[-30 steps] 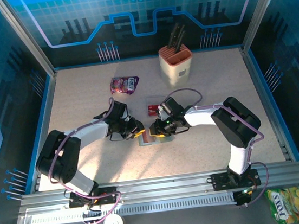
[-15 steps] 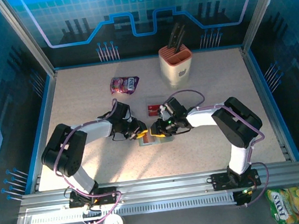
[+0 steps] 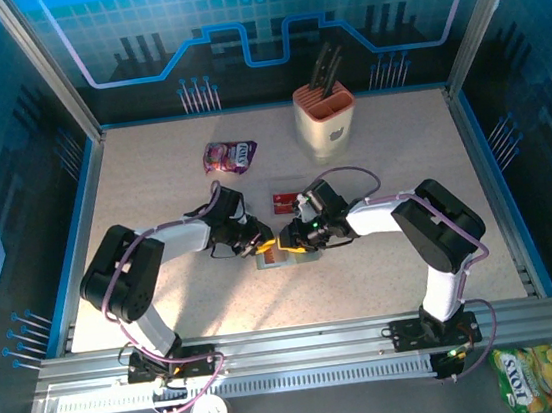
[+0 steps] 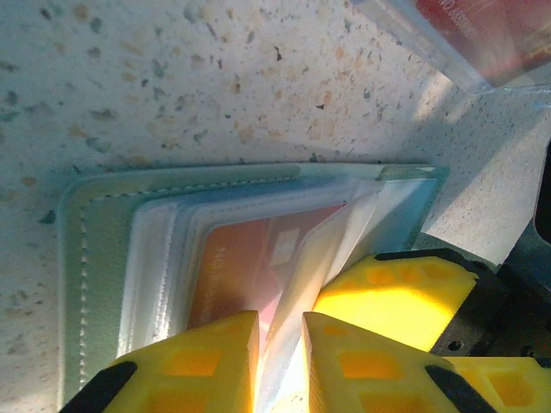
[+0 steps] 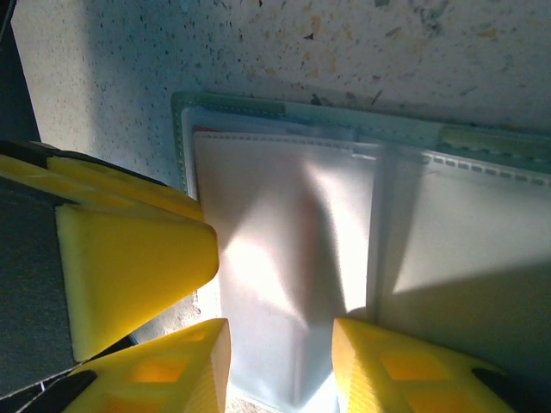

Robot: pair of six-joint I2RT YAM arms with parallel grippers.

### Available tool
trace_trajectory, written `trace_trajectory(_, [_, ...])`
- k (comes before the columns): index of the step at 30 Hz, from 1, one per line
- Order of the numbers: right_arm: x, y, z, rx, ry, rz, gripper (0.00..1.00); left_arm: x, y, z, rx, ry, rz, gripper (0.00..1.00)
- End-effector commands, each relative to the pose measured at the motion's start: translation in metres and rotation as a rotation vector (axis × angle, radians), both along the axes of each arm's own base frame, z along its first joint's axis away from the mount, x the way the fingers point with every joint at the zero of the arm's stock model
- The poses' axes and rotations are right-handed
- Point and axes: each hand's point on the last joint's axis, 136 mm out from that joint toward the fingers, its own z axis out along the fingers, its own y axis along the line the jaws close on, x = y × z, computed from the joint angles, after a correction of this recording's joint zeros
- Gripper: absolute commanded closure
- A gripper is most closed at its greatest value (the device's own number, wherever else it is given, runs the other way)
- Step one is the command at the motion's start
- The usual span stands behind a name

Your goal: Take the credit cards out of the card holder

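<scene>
The sage-green card holder (image 3: 280,255) lies open on the table between both grippers. In the left wrist view its clear sleeves (image 4: 172,258) fan out, with an orange-red credit card (image 4: 250,267) inside one. My left gripper (image 4: 281,344) is closing on a raised clear sleeve leaf of the holder. My right gripper (image 5: 281,361) stands open over a cloudy sleeve (image 5: 284,258), one fingertip on each side. A finger of the left gripper (image 5: 129,275) is right beside it. A red credit card (image 3: 284,201) lies just behind the holder, under clear plastic (image 4: 448,52).
A beige knife block (image 3: 326,120) stands at the back. A purple snack pouch (image 3: 229,155) lies at the back left. A yellow snack bag (image 3: 534,376) sits off the table at the near right. Both arms crowd the table's middle.
My left gripper has moved a little to the right, closer to the holder and the right gripper. The right arm has barely shifted.
</scene>
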Motion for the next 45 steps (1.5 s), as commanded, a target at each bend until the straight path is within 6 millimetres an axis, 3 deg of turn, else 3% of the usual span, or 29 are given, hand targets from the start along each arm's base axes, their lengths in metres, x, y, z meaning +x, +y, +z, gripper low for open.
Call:
trace_trajectory(1, [-0.008, -0.015, -0.014, -0.048, 0.052, -0.027, 0.62, 0.000, -0.010, 0.003, -0.025, 0.018, -0.019, 0.81])
trace_trajectory(9, [-0.006, -0.015, -0.008, -0.035, 0.039, -0.033, 0.62, 0.002, -0.012, 0.010, -0.031, 0.008, -0.020, 0.84])
trace_trajectory(24, [0.007, -0.031, 0.025, -0.020, -0.044, -0.072, 0.62, 0.008, -0.022, 0.026, -0.026, -0.005, -0.047, 0.83])
trace_trajectory(45, [0.005, -0.077, 0.048, -0.044, -0.103, -0.131, 0.62, 0.018, -0.075, 0.020, -0.030, -0.004, -0.125, 0.81])
